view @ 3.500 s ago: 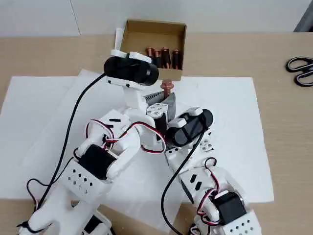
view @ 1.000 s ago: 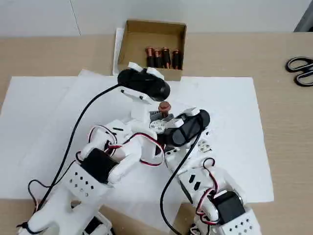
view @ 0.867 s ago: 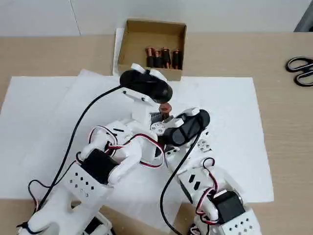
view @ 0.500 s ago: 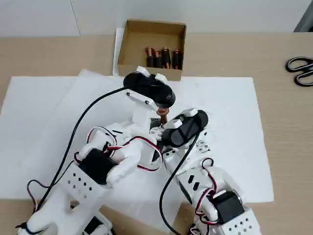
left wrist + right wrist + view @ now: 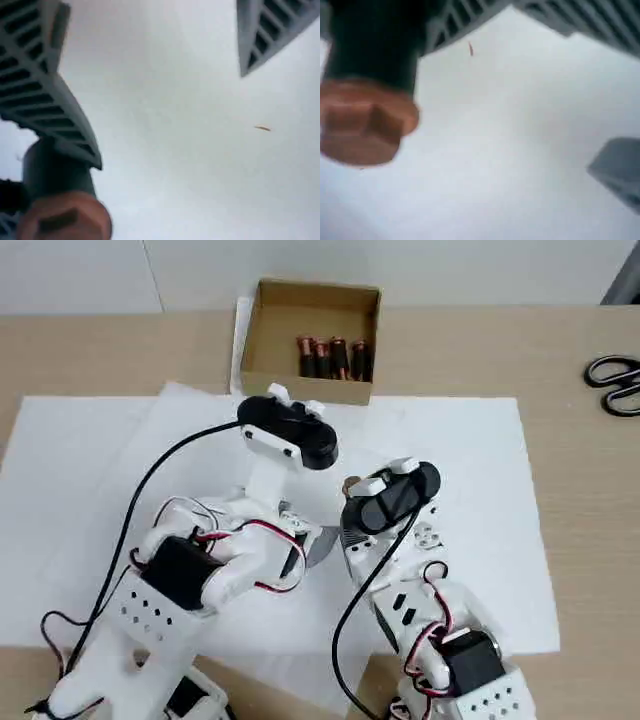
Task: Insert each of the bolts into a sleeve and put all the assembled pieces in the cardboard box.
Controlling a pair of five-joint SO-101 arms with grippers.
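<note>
Four assembled pieces [image 5: 335,358] already in cardboard box [image 5: 262,340]; fifth bolt [image 5: 367,122] seated in sleeve [image 5: 375,45], by right gripper [image 5: 510,100], well apart from box; can't tell whether right gripper is clamping it; left gripper [image 5: 165,75] spread wide, empty; boxing this one not yet done.

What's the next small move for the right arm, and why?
Probably swing the right gripper toward the cardboard box: the bolt already sits in its sleeve there, and the left gripper has its jaws open.
</note>
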